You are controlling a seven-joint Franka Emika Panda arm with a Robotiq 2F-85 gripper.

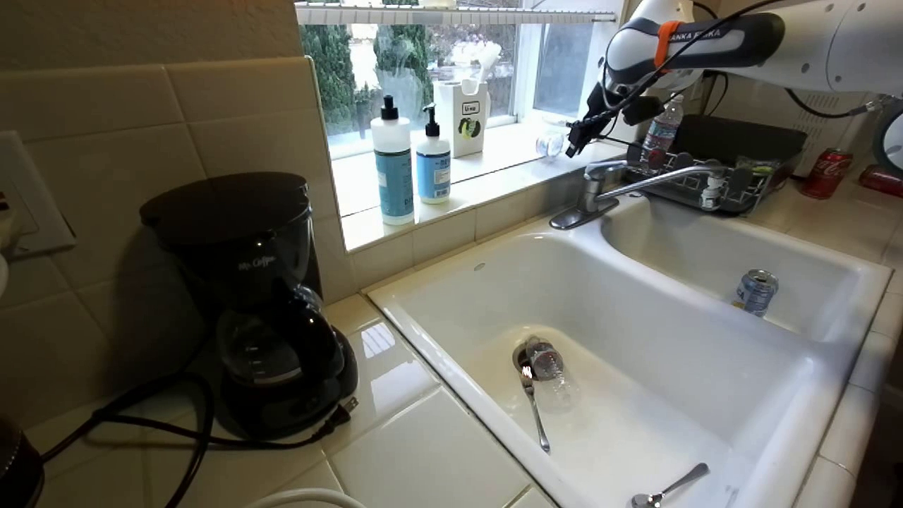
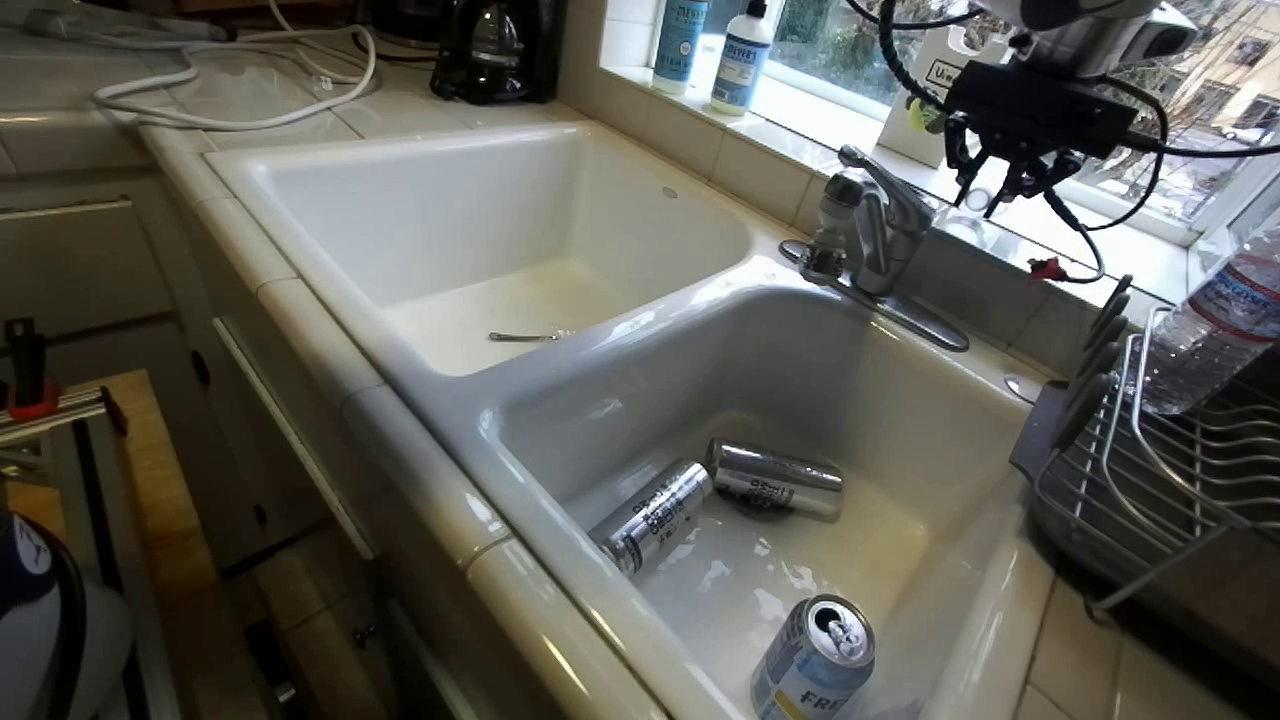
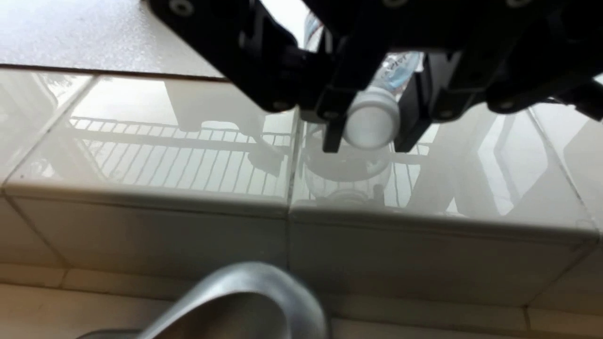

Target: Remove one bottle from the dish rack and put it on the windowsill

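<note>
The clear bottle point(image 3: 372, 125) with a white cap and bluish label is at the windowsill point(image 3: 198, 160), its cap facing the wrist camera. It also shows in both exterior views point(image 1: 549, 144) point(image 2: 968, 228). My gripper point(image 3: 370, 141) has its two fingers close against both sides of the cap and neck, shut on the bottle. The gripper is over the sill in both exterior views point(image 1: 573, 143) point(image 2: 978, 204). Whether the bottle rests on the sill is unclear. The dark dish rack point(image 2: 1040, 445) stands beside the sink and holds another clear bottle point(image 2: 1225, 310).
The faucet point(image 1: 589, 201) stands just in front of the sill. A white carton point(image 1: 465, 120) and two soap bottles point(image 1: 394, 166) point(image 1: 434, 159) stand along the sill. The double sink point(image 1: 635, 296) holds cans and a bottle point(image 1: 547, 360). A coffee maker point(image 1: 233, 212) stands on the counter.
</note>
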